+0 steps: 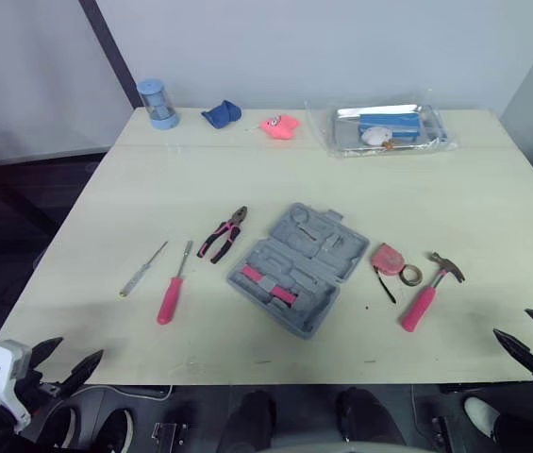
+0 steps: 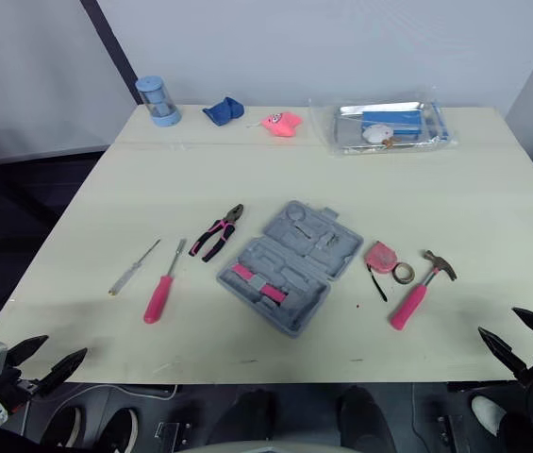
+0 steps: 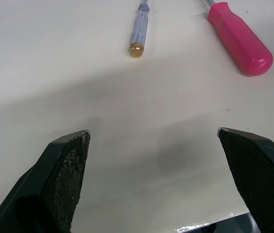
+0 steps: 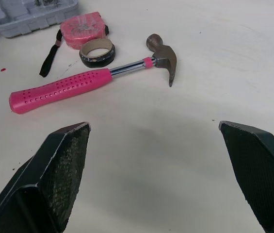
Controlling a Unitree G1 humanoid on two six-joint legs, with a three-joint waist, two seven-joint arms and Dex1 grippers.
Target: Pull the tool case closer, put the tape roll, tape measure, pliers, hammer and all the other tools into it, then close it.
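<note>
Most of tool case (image 4: 27,17) cropped, rt wrist cam

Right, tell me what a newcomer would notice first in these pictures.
The grey tool case lies open in the middle of the table, with pink tools scattered round it. The hammer, tape measure and tape roll lie to its right, the pliers and pink screwdriver to its left. The left gripper and right gripper hover open at the table's near edge, holding nothing.

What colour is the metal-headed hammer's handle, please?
Bright pink hammer handle; clearest in the right wrist view.
</note>
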